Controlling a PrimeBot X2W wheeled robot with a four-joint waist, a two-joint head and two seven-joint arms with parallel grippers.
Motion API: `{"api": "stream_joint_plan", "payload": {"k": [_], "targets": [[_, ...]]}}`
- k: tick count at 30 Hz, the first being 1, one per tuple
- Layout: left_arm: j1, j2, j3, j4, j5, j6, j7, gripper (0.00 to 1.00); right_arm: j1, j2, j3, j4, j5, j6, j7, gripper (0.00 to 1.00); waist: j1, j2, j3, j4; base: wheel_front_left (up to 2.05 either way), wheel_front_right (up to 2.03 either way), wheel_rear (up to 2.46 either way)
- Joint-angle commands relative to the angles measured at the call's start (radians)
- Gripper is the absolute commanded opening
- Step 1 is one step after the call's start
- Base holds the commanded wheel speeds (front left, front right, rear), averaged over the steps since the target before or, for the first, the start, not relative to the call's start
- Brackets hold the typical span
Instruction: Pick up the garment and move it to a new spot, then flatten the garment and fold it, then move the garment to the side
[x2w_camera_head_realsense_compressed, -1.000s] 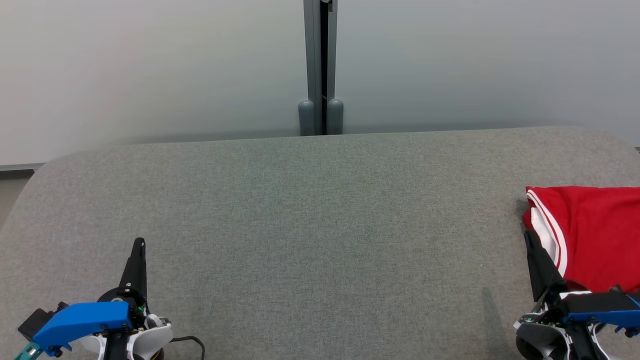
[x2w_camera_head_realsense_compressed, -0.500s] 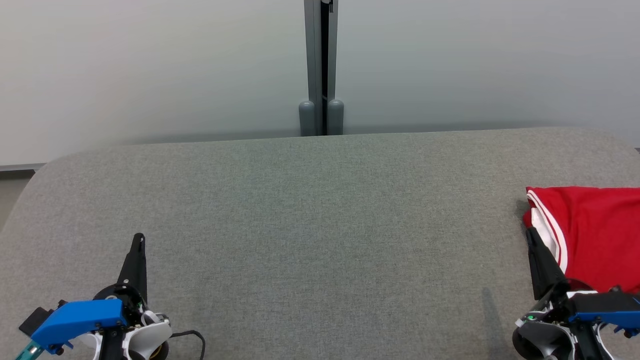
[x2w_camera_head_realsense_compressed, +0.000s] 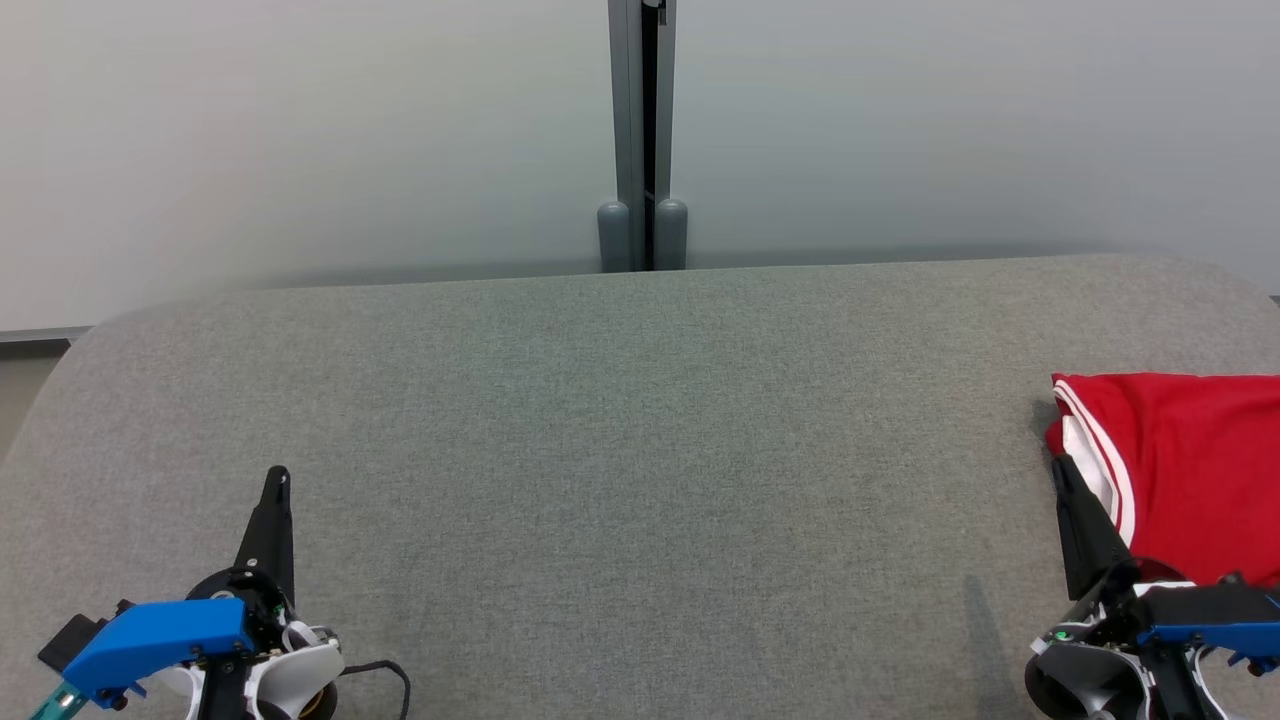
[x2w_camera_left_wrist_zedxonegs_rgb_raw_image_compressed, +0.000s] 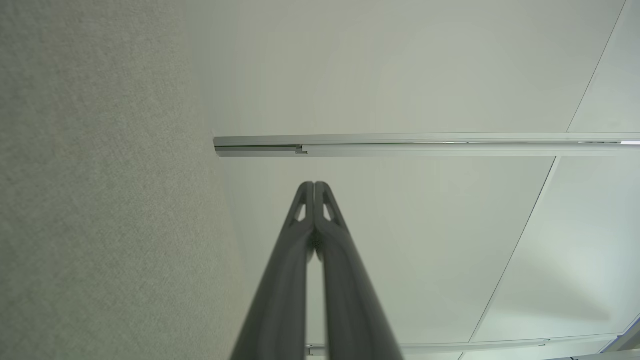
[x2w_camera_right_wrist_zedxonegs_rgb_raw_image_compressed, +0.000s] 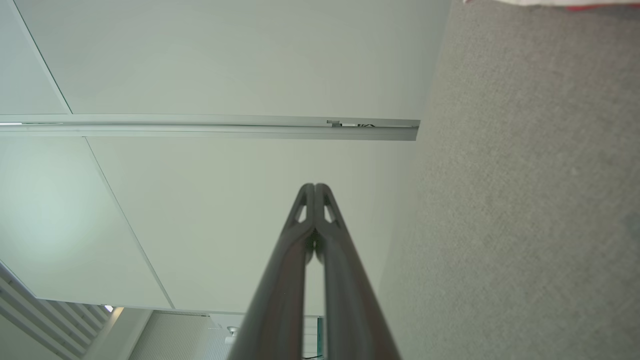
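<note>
A folded red garment (x2w_camera_head_realsense_compressed: 1195, 465) with white trim lies at the far right of the grey fabric surface (x2w_camera_head_realsense_compressed: 640, 450), cut off by the head view's right edge. A sliver of it, the garment (x2w_camera_right_wrist_zedxonegs_rgb_raw_image_compressed: 550, 3), shows at the top of the right wrist view. My right gripper (x2w_camera_head_realsense_compressed: 1058, 468) is shut and empty, its tips just beside the garment's left edge; whether they touch it I cannot tell. My left gripper (x2w_camera_head_realsense_compressed: 278, 478) is shut and empty at the lower left. The right gripper (x2w_camera_right_wrist_zedxonegs_rgb_raw_image_compressed: 315, 187) and the left gripper (x2w_camera_left_wrist_zedxonegs_rgb_raw_image_compressed: 314, 185) both show fingers pressed together.
A pale wall with a grey vertical post (x2w_camera_head_realsense_compressed: 641, 135) stands right behind the surface. The surface's rounded corner (x2w_camera_head_realsense_compressed: 60, 370) falls away at the left.
Both grippers have risen slightly since a second ago. Over the last half second nothing moved. The garment lies as before.
</note>
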Motion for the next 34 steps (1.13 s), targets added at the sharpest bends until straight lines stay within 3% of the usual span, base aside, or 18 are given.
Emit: {"api": "stream_joint_plan", "payload": {"k": [1,34], "targets": [[-0.01,-0.001,0.002,-0.005,-0.004,-0.009,0.004,0.0,0.012,-0.007,-0.002,-0.004,0.003,0.001,0.005,0.0,0.0,-0.0001,0.0,0.0,0.0,0.0,0.0],[-0.01,-0.001,0.001,-0.006,-0.004,-0.009,0.004,0.0,0.012,-0.007,-0.002,-0.004,0.003,0.001,0.004,0.0,0.0,-0.0001,0.0,0.0,0.0,0.0,0.0]]}}
